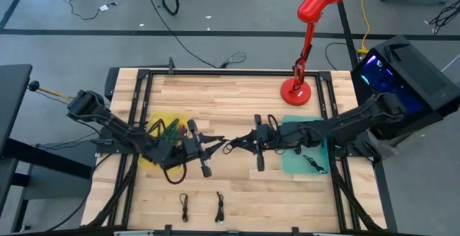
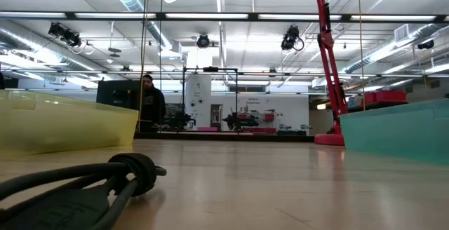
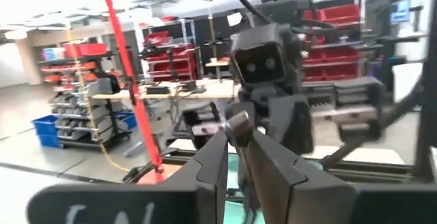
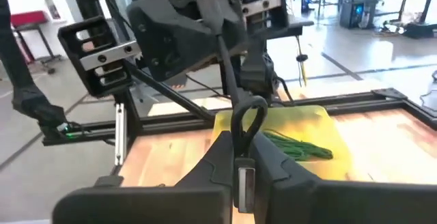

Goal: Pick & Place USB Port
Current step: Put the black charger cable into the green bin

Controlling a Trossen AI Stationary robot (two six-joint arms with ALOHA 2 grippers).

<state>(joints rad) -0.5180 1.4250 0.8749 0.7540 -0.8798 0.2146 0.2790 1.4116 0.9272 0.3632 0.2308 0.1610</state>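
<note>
A black USB cable (image 1: 228,146) hangs in the air over the table's middle, between my two grippers, which face each other tip to tip. My left gripper (image 1: 215,142) comes from the left, just past the yellow tray (image 1: 159,150). It has the cable's silver plug (image 3: 237,123) at its fingertips. My right gripper (image 1: 243,142) comes from the teal tray (image 1: 305,157) side and is shut on the cable's black loop (image 4: 249,115). Only a black piece of a gripper shows in the low view, at the top edge. My left gripper has the silver plug end (image 3: 237,123) between its two fingertips, which stand only a narrow gap apart. The fingers lie about level and point toward the table's right. The plug is clear of the table. My right gripper pinches the cable between its two fingers, just below a small loop (image 4: 249,115) that stands out past the fingertips. A silver piece (image 4: 244,179) shows farther back between the fingers. The fingers lie about level and point toward the table's left. From the loop the cable (image 4: 225,60) runs across to my left gripper.
A red desk lamp (image 1: 296,88) stands at the far right. A green cable (image 4: 300,145) lies in the yellow tray, a black one (image 1: 313,162) in the teal tray. Two short black cables (image 1: 185,207) (image 1: 219,207) lie near the front edge. A person (image 2: 149,100) stands in the room beyond.
</note>
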